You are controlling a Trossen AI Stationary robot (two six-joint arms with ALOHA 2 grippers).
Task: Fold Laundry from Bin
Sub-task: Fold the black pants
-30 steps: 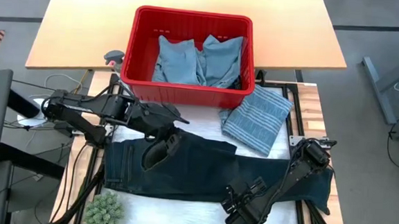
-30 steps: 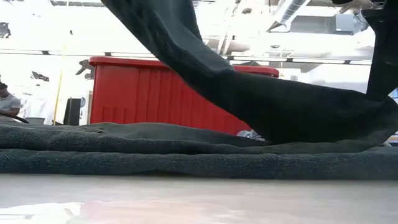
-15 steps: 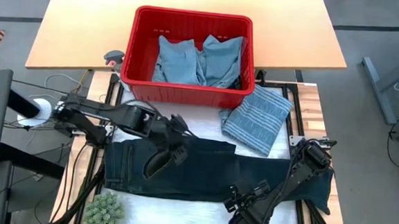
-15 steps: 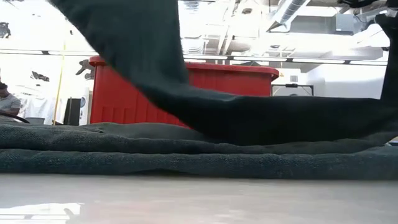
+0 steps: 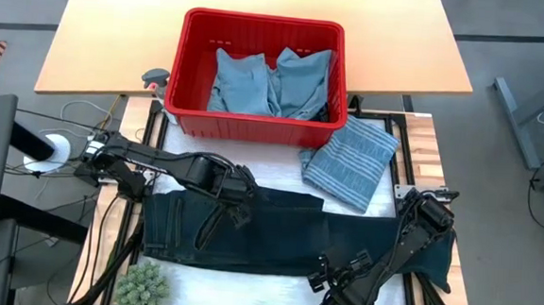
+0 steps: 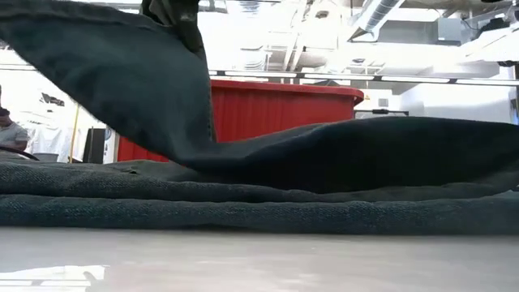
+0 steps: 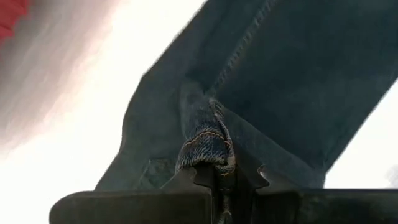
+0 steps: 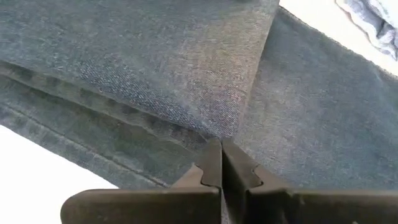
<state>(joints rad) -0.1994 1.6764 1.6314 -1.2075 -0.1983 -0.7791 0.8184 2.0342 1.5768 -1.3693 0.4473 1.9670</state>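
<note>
1. Right gripper (image 5: 338,303), near edge of the white work surface (image 5: 273,285), right of centre: fingers pressed together. The right wrist view shows them (image 8: 221,171) meeting at a folded edge of the dark jeans (image 5: 248,231); the high view shows only the arm's dark body there.
2. Green spiky ball (image 5: 143,285): near left corner, just beside the jeans' near edge. Seen from above only.
3. Dark jeans: spread across the near half of the work surface, left edge to right. The low view alone shows one part lifted off the flat layers (image 6: 243,207) in a raised fold.
4. Left gripper (image 5: 240,210), over the jeans left of centre: pinched tight on a stitched hem of the jeans, plain in the left wrist view (image 7: 208,146); from above the hold is hidden under the arm.
5. Striped grey-blue garment (image 5: 352,162): folded, right of centre, between jeans and bin, its far corner just beside the bin.
6. Red bin (image 5: 255,123): far edge of the work surface, holding crumpled light blue garments (image 5: 272,82). In the low view the lifted denim blocks most of its wall (image 6: 268,113).
7. Wooden tabletop (image 5: 118,39): beneath and beyond the bin.
8. Room: grey floor (image 5: 525,45); the low view shows a bright hall with ceiling ducts (image 6: 381,16) and a person (image 6: 10,134) at far left.
</note>
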